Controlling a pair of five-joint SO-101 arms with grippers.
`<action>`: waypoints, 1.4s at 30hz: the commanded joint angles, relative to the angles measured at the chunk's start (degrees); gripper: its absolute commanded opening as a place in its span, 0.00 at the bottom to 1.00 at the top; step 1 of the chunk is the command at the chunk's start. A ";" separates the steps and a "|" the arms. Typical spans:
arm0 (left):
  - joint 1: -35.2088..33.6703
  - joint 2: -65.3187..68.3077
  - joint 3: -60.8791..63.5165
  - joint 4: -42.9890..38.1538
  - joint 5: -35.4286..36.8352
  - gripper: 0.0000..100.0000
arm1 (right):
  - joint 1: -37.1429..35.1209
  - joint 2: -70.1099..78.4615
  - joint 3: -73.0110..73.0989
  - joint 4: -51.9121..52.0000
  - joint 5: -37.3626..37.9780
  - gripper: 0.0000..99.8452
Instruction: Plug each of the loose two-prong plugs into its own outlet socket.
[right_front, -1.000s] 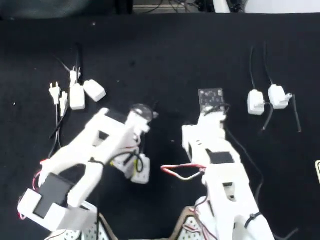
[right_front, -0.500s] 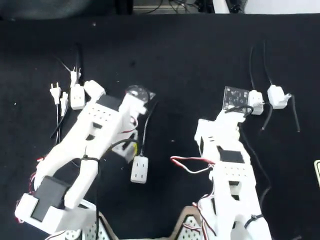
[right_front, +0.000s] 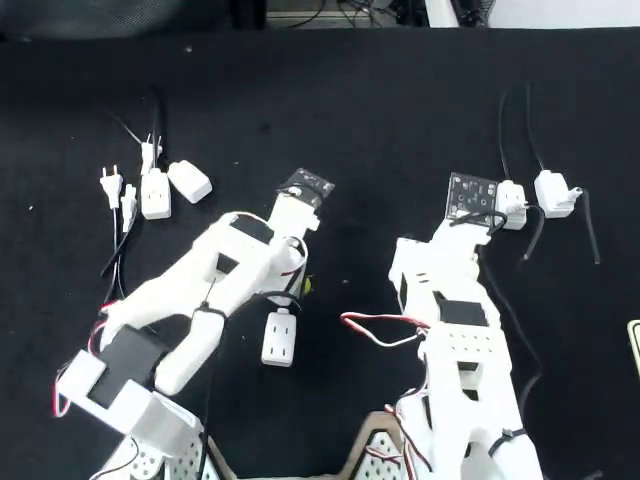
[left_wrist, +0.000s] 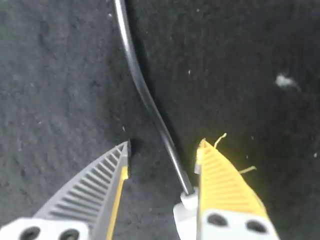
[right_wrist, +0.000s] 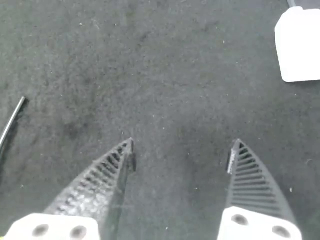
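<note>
Cable (left_wrist: 145, 95) lies between the spread left jaws, its white socket block (right_front: 279, 338) just behind them. A pinch nearer that block would likely hold steadier. Right jaws, also spread, hover just short of another white block (right_wrist: 300, 45).

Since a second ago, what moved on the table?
The right gripper swung right, beside the white blocks, then stopped. The left gripper shifted a little to the right and turned, open astride a black cable. Plugs and blocks stayed put.
</note>
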 joint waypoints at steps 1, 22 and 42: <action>-3.47 4.22 -3.56 -1.76 1.67 0.22 | 1.05 -1.98 -3.38 -1.05 -0.53 0.28; -33.45 5.19 -5.05 21.54 -4.66 0.22 | 0.97 -1.98 -3.56 -1.23 -0.53 0.28; -33.01 -23.74 -2.59 31.21 -22.42 0.22 | 0.88 -1.98 -3.38 -1.23 -0.53 0.28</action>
